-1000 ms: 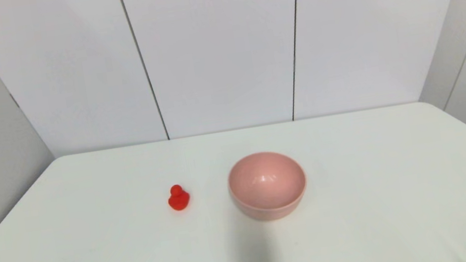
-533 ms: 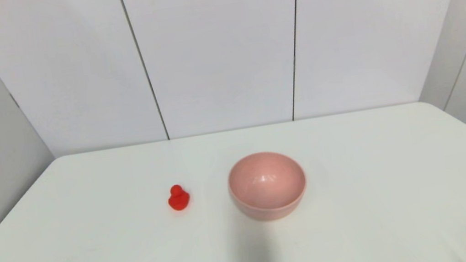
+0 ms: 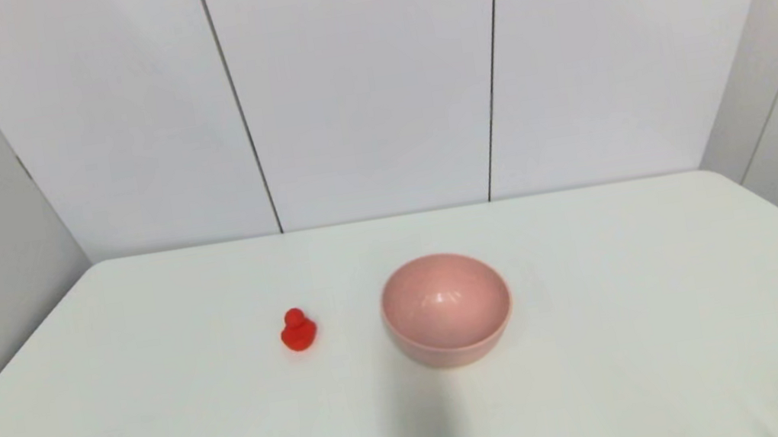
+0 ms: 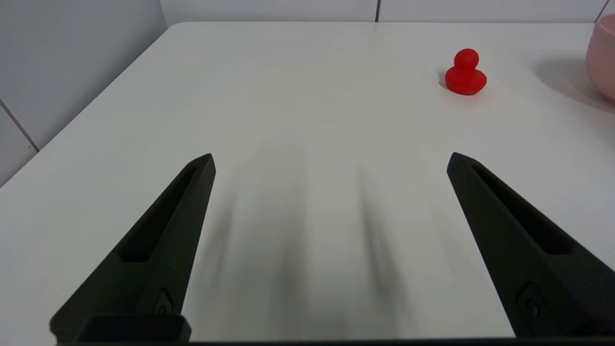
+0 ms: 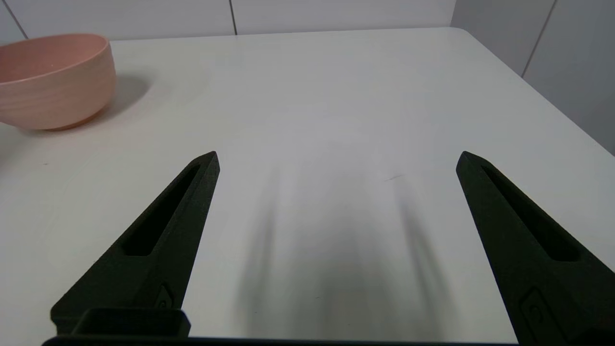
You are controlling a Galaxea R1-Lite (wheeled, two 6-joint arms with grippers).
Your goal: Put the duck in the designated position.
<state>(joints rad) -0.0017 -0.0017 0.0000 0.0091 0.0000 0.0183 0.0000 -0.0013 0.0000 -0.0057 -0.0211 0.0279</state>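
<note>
On the white table (image 3: 636,274), slightly toward nine o'clock from its middle, the tiny glossy bright-red toy duck (image 3: 298,331) sits upright, near the rounded pink bowl (image 3: 446,309) at its three o'clock but clear of it.

Both arms are parked near the six o'clock edge, outside the head view. The left gripper (image 4: 330,161) hangs low over bare tabletop with its black fingers spread wide, nothing between them; the duck (image 4: 465,74) lies ahead of it toward one o'clock, well apart. The right gripper (image 5: 338,158) is likewise spread and empty, with the bowl (image 5: 53,79) off toward ten o'clock.

The left arm looks the natural one to reach. A good approach would centre the spread fingers over the duck's rounded body, come down low, and close gently, since a small slick toy may squirt out of a pinch taken high on the head.

No mark shows a designated position; the bowl is my guess. The bowl is cut off at the edge of the left wrist view, and which way the duck's beak faces cannot be made out.
</note>
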